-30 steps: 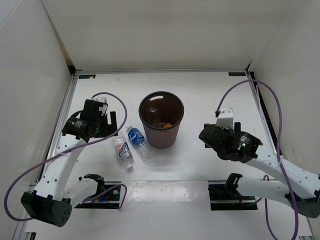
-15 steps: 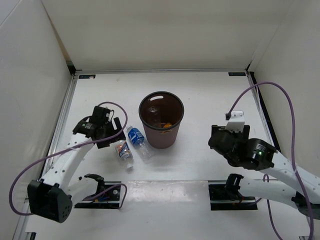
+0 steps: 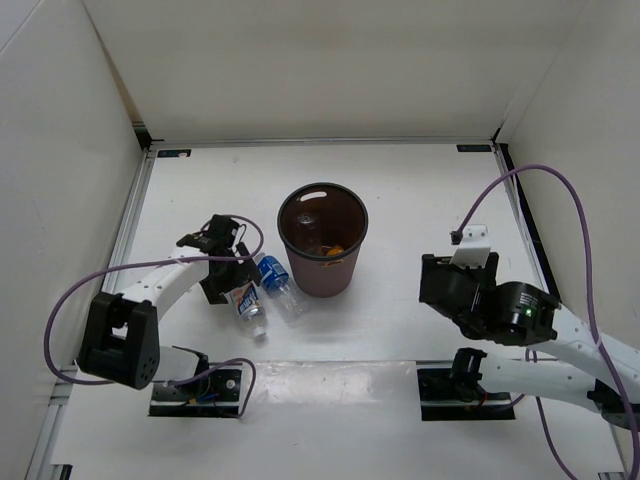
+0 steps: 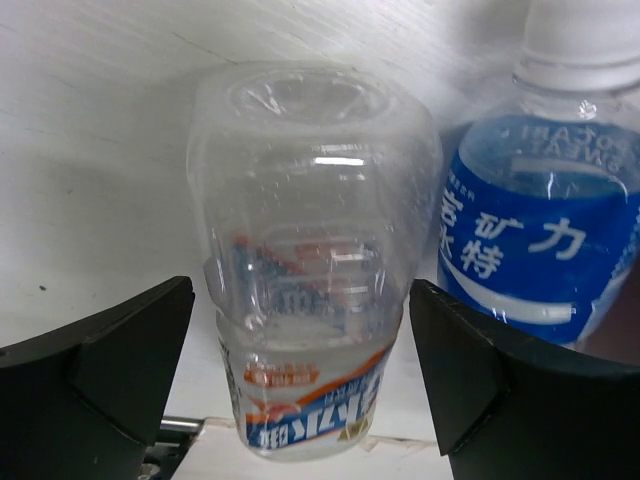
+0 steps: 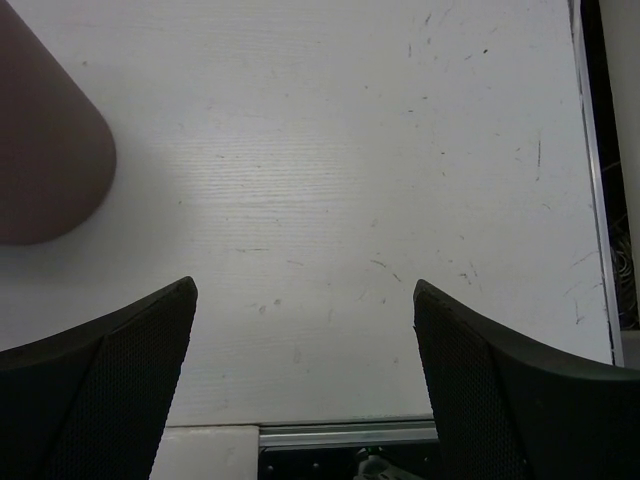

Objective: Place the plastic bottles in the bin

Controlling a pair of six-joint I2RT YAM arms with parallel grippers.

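- My left jaws stand apart, one on each side of the bottle with the white-and-red label (image 4: pixel 310 270). Both tips are very close to its sides, and I cannot tell whether either one touches it.
- That bottle lies on its side on the surface (image 4: pixel 90 150), with its clear rounded end nearest my wrist camera and its label end pointing away from the camera.
- Just beside it, outside my right-hand tip, lies the bottle with the blue label (image 4: pixel 540 250), white cap at its far end. The two bottles look close enough to touch near my jaws, but I cannot be sure.
- From above, my left arm (image 3: pixel 170 275) reaches in from the left. The white-and-red bottle (image 3: pixel 245 300) and the blue-label bottle (image 3: pixel 270 272) lie side by side, spreading a little toward the near edge.
- The blue-label bottle is just beside the foot of the bin (image 3: pixel 325 275), on its left. Neither of these two bottles is in the bin.
- The bin stands upright in the middle of the surface. Inside it I can see something orange (image 3: pixel 336 248) and a faint clear shape (image 3: pixel 308 220) that I cannot make out well.
- My right jaws are wide apart with nothing between them, above a bare, scuffed patch of surface (image 5: pixel 330 200).
- The bin's wall (image 5: pixel 45 150) shows at the upper left of my right wrist view, well apart from those jaws.
- A purple cable (image 3: pixel 540 175) loops above my right arm (image 3: pixel 500 310).
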